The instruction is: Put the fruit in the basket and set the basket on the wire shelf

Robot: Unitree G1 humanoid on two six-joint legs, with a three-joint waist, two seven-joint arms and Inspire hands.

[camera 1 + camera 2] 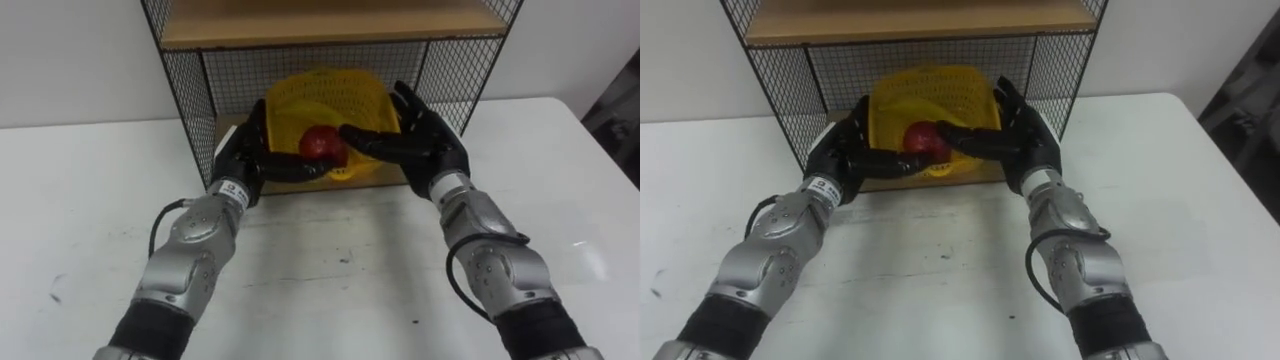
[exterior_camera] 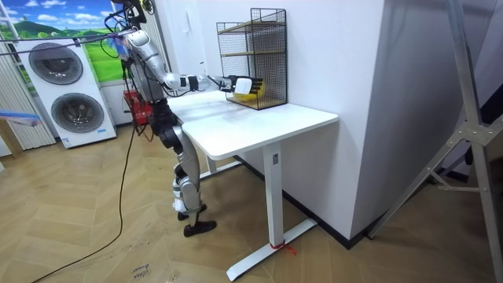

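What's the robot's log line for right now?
yellow basket: in wire shelf, lower compartment | red fruit: in basket | left hand, right hand: open, at basket

The basket [image 1: 330, 100] is presenting as plastic lattice, slightly glossy. The fruit [image 1: 322, 143] is showing smooth, shiny skin. The wire shelf [image 1: 192, 100] is showing black-coated metal mesh carrying a matt wooden board [image 1: 320, 25]. The table [image 1: 300, 270] is appearing smooth and matt. The left hand [image 1: 245, 152] and right hand [image 1: 425, 135] are showing matt black casing.

A white table [image 2: 259, 126] is being seen against a white wall [image 2: 338, 55], on a wooden floor [image 2: 94, 244]. Stacked washing machines [image 2: 69, 94] are being shown at the room view's left, under a landscape mural [image 2: 47, 20].
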